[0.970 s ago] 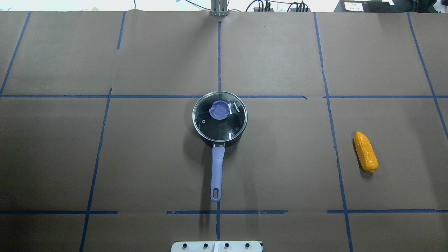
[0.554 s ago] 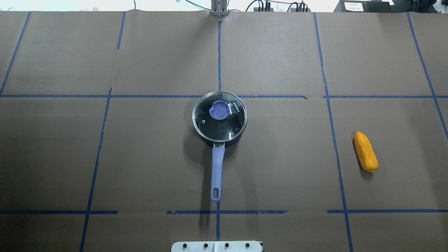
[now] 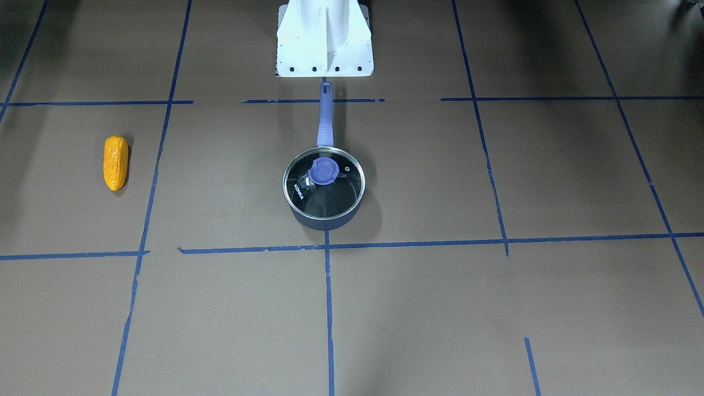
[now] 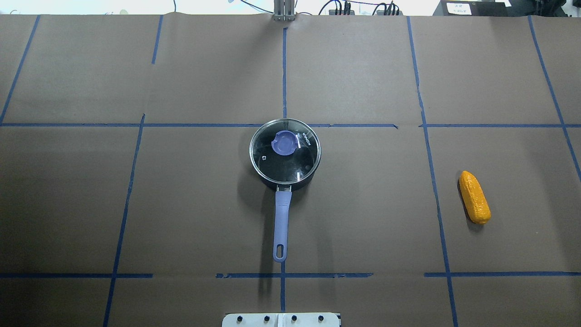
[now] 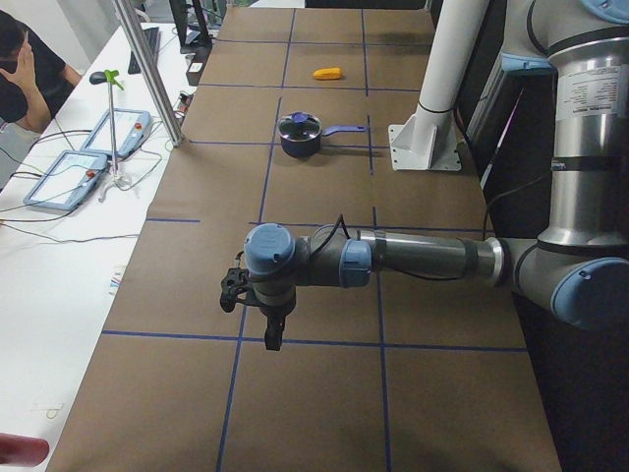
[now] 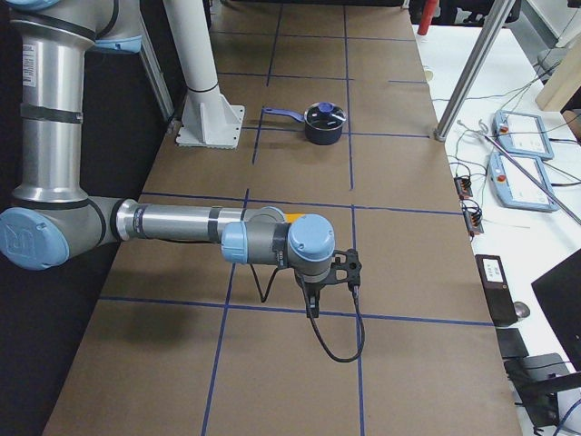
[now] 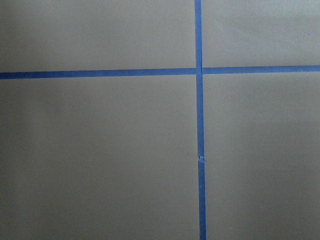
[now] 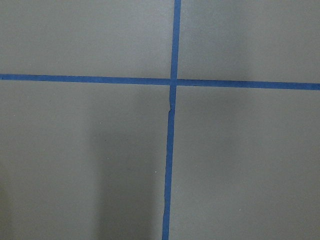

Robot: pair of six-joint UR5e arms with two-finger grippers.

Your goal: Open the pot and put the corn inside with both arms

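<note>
Pot, small dark navy saucepan [image 3: 322, 223] | glass lid [image 4: 290, 163] seated, judged slick, fragile; take purple knob [image 4: 284, 142] | orange-yellow bumpy toy corn cob [image 4: 474, 197] judged light; pinch mid-body | my left claw [image 5: 272, 339]: empty, open or shut cannot tell; right claw [image 6: 313, 309]: open, empty

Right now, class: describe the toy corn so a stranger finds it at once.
On the brown paper-covered table, find the lidded dark navy saucepan at the centre. Far to its right in the overhead view lies the bumpy orange-yellow toy corn cob, the only orange thing there.
</note>
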